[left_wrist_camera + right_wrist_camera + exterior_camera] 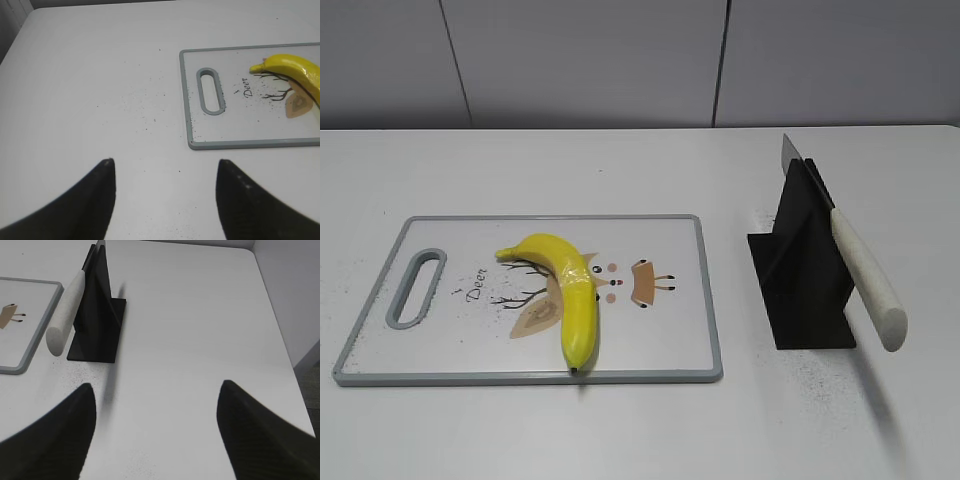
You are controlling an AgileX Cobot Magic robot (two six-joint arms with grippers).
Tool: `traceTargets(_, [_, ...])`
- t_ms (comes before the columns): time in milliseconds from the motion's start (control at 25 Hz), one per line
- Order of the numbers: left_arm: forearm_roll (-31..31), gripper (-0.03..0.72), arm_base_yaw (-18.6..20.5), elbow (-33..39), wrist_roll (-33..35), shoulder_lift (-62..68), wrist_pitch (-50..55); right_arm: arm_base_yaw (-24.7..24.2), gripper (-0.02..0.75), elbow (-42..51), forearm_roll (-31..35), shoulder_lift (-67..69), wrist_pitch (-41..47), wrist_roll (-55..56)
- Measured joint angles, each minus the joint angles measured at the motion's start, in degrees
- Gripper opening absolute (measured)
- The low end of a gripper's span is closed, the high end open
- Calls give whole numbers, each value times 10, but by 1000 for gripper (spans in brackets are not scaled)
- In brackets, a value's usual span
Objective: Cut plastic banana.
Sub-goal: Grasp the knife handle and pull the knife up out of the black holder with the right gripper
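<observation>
— What's on the white desk (pixel 650 430)?
— A board (pixel 660 345) toward the left edge, the banana (pixel 570 290) lying on it. A knife (pixel 860 275) rests in a black stand (pixel 805 290) toward the right edge.
— The claws?
— Left gripper (pixel 165 172) and right gripper (pixel 155 400) both gape, holding nothing, over bare desk.

This looks like a lab or test room set up to mimic a kitchen task. A bare white counter (pixel 620 430) stands against plain grey wall panels (pixel 580 60). On it lie only a cutting board (pixel 665 300) with a cartoon deer print, a toy banana (pixel 575 290), and a knife (pixel 860 270) resting in a black stand (pixel 805 290).
</observation>
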Motion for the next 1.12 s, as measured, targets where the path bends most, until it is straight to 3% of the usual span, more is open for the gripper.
traceTargets(1120, [0,594,0,0,0,0,0,0,572,0,0,0,0,0])
